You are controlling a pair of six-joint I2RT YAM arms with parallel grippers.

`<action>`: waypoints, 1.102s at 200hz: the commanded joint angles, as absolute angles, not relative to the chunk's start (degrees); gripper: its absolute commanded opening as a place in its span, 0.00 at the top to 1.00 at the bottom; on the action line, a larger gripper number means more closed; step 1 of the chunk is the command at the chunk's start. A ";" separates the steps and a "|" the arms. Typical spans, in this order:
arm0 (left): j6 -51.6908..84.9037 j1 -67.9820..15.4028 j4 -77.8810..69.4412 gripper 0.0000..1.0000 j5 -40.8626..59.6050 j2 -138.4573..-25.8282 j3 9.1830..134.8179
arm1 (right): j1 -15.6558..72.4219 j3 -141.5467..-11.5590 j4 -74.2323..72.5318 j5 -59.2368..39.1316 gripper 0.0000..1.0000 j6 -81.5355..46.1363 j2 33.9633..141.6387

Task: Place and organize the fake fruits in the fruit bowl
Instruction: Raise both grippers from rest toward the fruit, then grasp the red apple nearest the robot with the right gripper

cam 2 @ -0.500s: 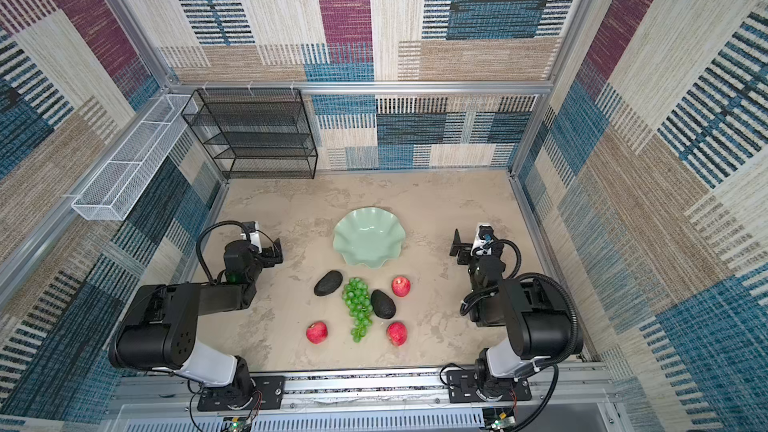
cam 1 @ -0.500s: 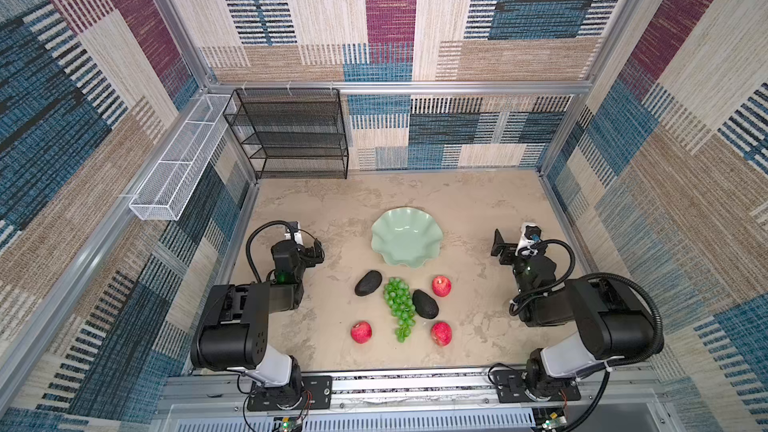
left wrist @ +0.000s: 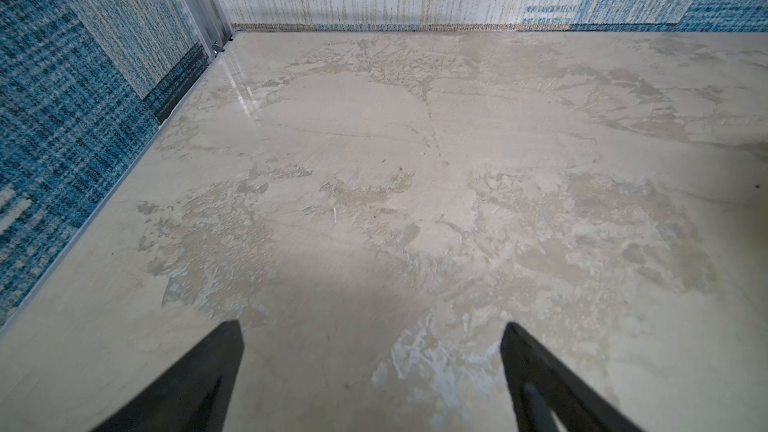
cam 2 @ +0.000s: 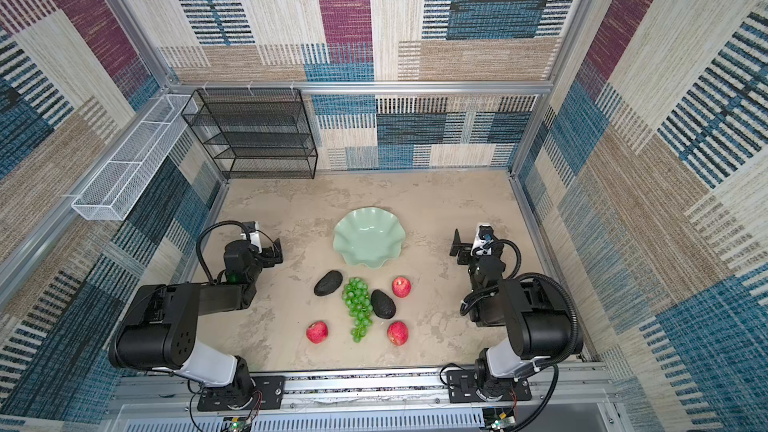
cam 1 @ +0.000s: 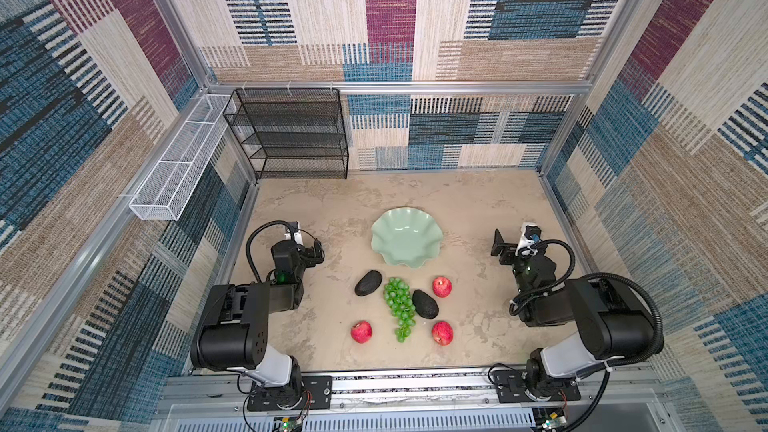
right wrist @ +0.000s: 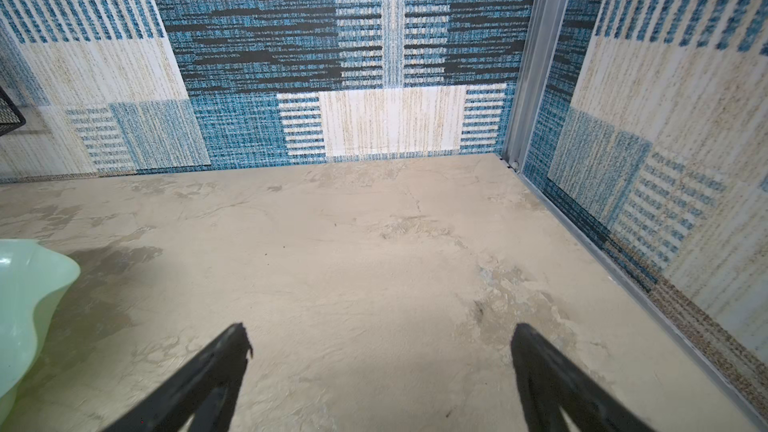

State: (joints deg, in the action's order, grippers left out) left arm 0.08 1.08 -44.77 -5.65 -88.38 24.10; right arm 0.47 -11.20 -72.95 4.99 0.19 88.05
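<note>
Lying outside fruit bowl: apples, avocados, grapes.

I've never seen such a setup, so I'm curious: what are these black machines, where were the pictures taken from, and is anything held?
They are two robot arms at a table. Two pictures look down from overhead. The other two come from cameras on the arms' wrists and show the left pincer and right pincer, both open and empty. On the table lie three red apples, two dark avocados and a bunch of green grapes, all outside the empty pale green bowl. Nothing is held.
</note>
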 commanded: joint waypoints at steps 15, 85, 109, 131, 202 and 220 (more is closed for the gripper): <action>1.15 1.14 -47.37 0.01 -5.96 -88.24 24.17 | 0.44 -11.59 -74.53 5.08 0.00 0.00 87.98; 1.46 2.62 -46.60 0.06 -2.06 -86.59 23.97 | 0.44 -28.35 -34.19 7.71 0.00 -7.59 72.95; 3.60 -0.07 -24.66 0.07 -9.36 -73.36 30.82 | 0.51 -28.41 -29.41 4.72 0.00 -22.38 63.76; 19.68 -0.09 -15.09 0.00 -8.93 -63.44 36.70 | 0.35 -25.65 -25.50 0.39 0.00 -26.44 58.63; 30.20 0.09 -3.11 0.01 -6.93 -44.70 34.59 | 16.17 -31.57 5.85 -3.94 0.00 -20.51 55.24; 30.25 0.17 0.61 0.02 -5.40 -43.92 34.89 | 25.11 -30.39 10.53 -0.15 0.01 -23.57 54.17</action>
State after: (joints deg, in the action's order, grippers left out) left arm 27.40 0.03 -10.55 -5.80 -45.01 34.06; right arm 15.81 -31.11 -2.81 -5.50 -21.04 55.22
